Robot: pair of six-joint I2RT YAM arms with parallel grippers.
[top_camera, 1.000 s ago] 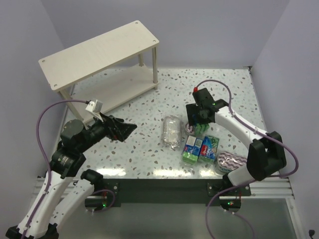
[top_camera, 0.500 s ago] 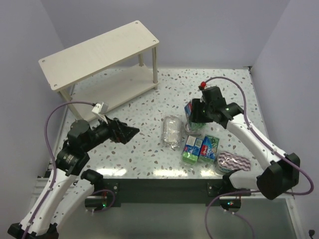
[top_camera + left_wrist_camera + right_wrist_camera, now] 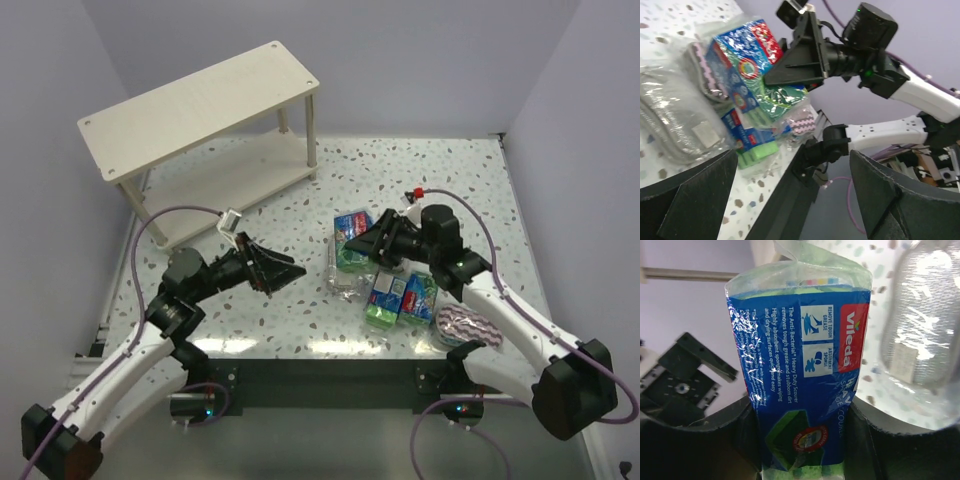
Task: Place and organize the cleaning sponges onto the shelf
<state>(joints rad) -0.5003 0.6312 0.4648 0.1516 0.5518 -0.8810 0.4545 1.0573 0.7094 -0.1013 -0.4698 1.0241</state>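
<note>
From where I stand, the right gripper (image 3: 364, 241) is clamped on a green-and-blue pack (image 3: 351, 227), holding it over the silvery pack (image 3: 343, 281) mid-table. The left gripper (image 3: 283, 270) points toward it with its fingers spread wide. The shelf (image 3: 200, 100) stands far left, well apart.

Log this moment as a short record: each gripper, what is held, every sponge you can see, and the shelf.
left gripper: open, empty
right gripper: shut on held pack
held pack: green-and-blue wrapper, overlaps the silvery pack in the top view
silvery pack: lying on the table
loose green-and-blue packs: two, side by side on the table
striped oval pad: at the near right table edge
shelf: no sponge visible on either board
</note>
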